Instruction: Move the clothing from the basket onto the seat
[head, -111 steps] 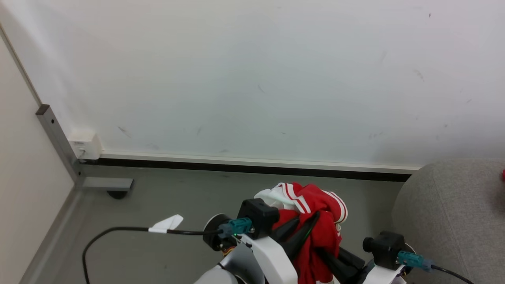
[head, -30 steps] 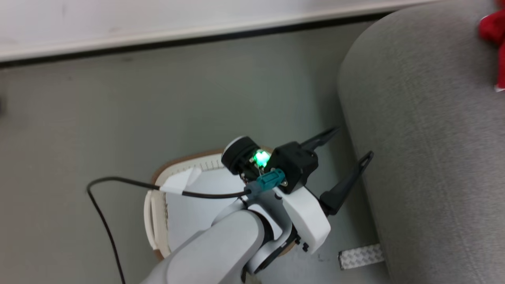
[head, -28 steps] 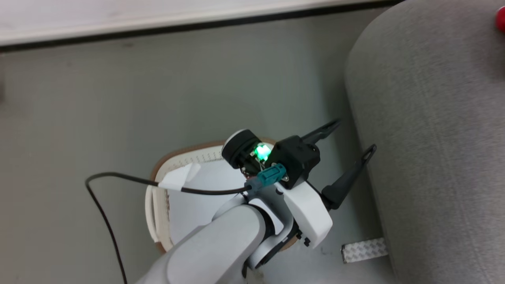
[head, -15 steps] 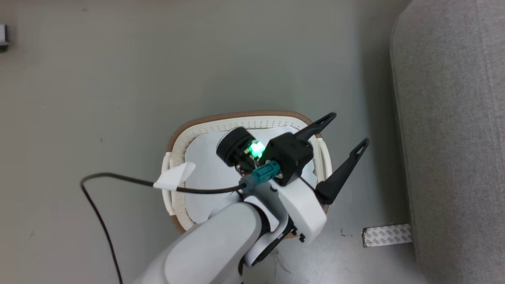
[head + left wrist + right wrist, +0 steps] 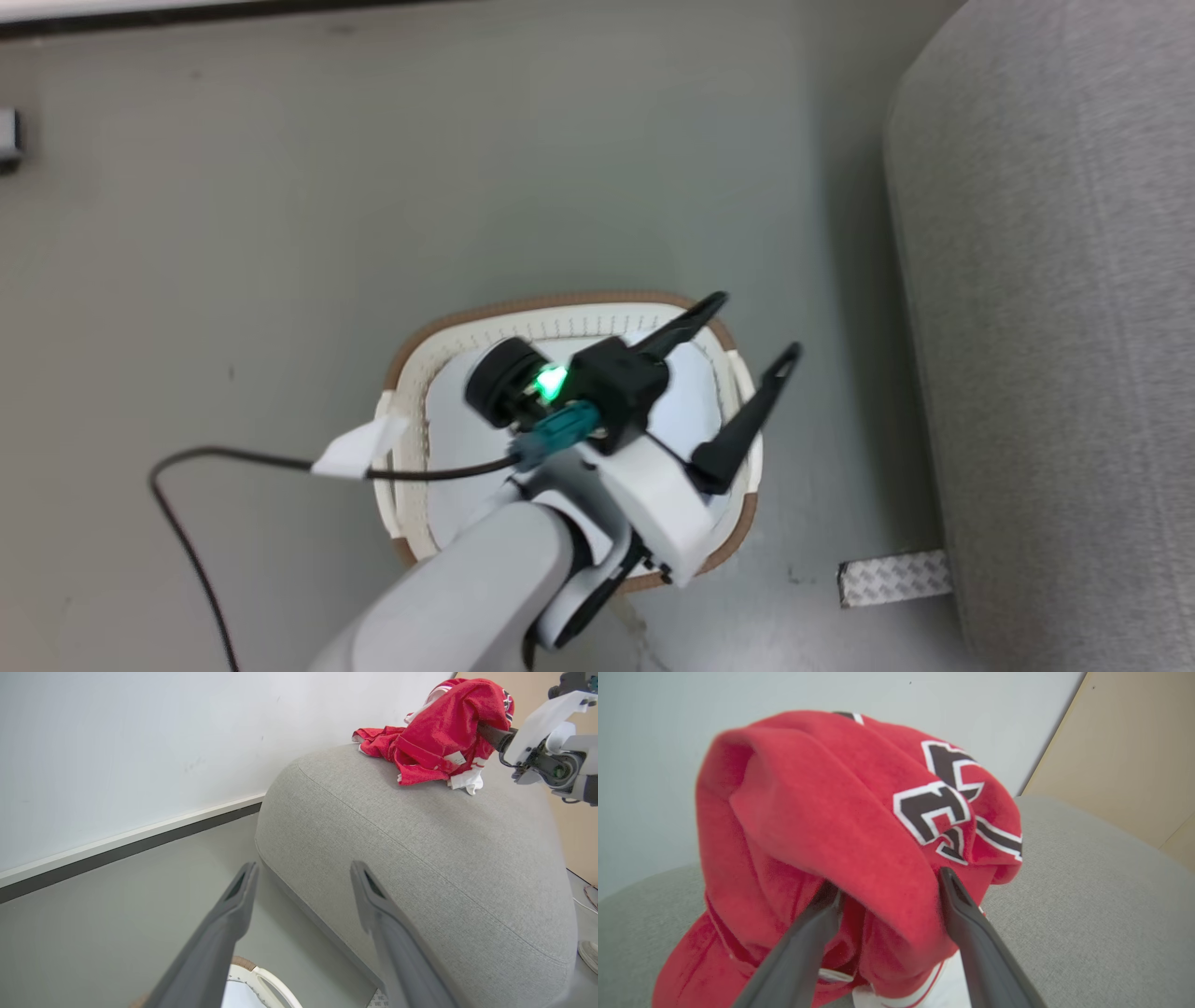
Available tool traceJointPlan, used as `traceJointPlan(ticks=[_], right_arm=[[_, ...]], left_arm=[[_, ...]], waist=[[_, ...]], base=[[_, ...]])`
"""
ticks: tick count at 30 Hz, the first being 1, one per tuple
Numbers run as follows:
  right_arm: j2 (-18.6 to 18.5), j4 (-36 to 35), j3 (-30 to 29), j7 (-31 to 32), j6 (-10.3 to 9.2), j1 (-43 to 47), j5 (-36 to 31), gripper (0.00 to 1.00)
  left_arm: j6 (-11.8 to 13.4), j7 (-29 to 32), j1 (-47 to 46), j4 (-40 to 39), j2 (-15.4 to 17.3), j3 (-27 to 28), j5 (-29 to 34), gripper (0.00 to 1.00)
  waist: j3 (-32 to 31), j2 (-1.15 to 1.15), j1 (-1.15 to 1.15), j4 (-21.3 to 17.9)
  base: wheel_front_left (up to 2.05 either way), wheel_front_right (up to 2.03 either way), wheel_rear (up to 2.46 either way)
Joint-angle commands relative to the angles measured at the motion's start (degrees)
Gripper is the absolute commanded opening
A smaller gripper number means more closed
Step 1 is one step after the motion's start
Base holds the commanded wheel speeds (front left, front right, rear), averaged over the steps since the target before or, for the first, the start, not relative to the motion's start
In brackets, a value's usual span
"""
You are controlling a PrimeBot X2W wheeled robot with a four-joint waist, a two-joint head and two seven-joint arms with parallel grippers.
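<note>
- One bundle of red clothing (image 5: 434,732) lies on top of the grey seat (image 5: 420,858), with part of it lifted over the right gripper (image 5: 890,886).
- Both fingers of the right gripper stand spread, cloth draped over their tips (black-and-white lettering (image 5: 943,812) shows on the fabric).
- Empty and with its fingers wide apart, the left gripper (image 5: 754,327) hovers above the basket (image 5: 560,303), which stands on the floor (image 5: 280,233) near the seat.

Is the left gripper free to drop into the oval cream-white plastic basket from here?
Probably yes: the left gripper hangs open over the basket, toward its right side, with nothing between them; a plain white pad lines its bottom.
</note>
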Motion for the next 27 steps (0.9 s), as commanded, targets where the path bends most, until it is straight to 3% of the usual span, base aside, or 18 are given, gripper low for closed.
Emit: traceJointPlan(ticks=[1, 5, 18, 27], right_arm=[[1.18, -0.29, 0.76, -0.58, -0.14, 1.65, -0.37, 1.0], [4.19, -3.75, 4.24, -0.98, -0.13, 5.72, 0.32, 1.0], [13.84, -31.52, 15.57, -0.88, -0.14, 29.35, 8.62, 1.0], [19.07, -40.21, 20.23, 1.07, -0.13, 42.28, 9.77, 1.0]], left_arm=[[0.45, -1.14, 1.34, 0.27, 0.9, 0.72, -1.14, 1.0], [1.71, -3.31, 4.02, 1.25, 2.03, 2.12, -1.65, 1.0], [6.63, -12.61, 14.36, 6.95, 4.84, 7.55, -5.16, 1.0], [8.52, -15.84, 21.71, 11.58, 7.08, 11.46, -7.12, 1.0]], waist=[[-2.58, 0.0, -0.01, -1.42], [-6.75, 0.0, -0.01, -2.24], [-22.11, 0.0, -0.01, 0.76], [-29.66, 0.0, -0.01, 3.28]], base=[[0.0, 0.0, 0.0], [0.0, 0.0, 0.0], [0.0, 0.0, 0.0], [0.0, 0.0, 0.0]])
